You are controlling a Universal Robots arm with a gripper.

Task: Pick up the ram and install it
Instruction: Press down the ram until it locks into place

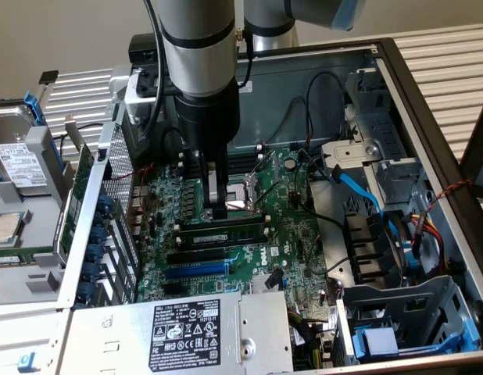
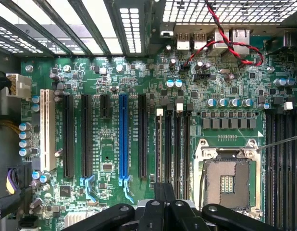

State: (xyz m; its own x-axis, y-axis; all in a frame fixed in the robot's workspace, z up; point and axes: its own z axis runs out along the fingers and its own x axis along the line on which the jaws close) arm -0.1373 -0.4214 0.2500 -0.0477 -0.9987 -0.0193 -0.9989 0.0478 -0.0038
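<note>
Right, gripper (image 1: pixel 217 205) first: it hangs straight down off the arm (image 1: pixel 201 70) over the mid of the motherboard (image 1: pixel 304 234). In the wrist view the gripper (image 2: pixel 164 191) shows its two dark fingertips pressed together w/ only a thin seam between, nothing clamped in them that I can see. In the exterior view the tips sit low, right at the CPU socket (image 1: pixel 240 205); can't tell if they touch it.

The ram (image 1: pixel 224 232), a thin green stick, stands on edge in a memory slot just beside the socket, on the side toward the power supply (image 1: pixel 183 332). It looks seated between the white end clips, parallel to the empty black slots next to it. In the wrist view it's prob. the pale-edged strip (image 2: pixel 159 144) in the slot bank by the socket (image 2: pixel 228 180), close to the fingertips but apart from them.

Further out: blue expansion slot (image 2: pixel 123 139), red/black twisted wire (image 2: pixel 230 43) near the rear ports, blue cable (image 1: pixel 359 187) toward the exterior view's right, hard drive (image 1: pixel 19 164) outside the case on the exterior view's left.
</note>
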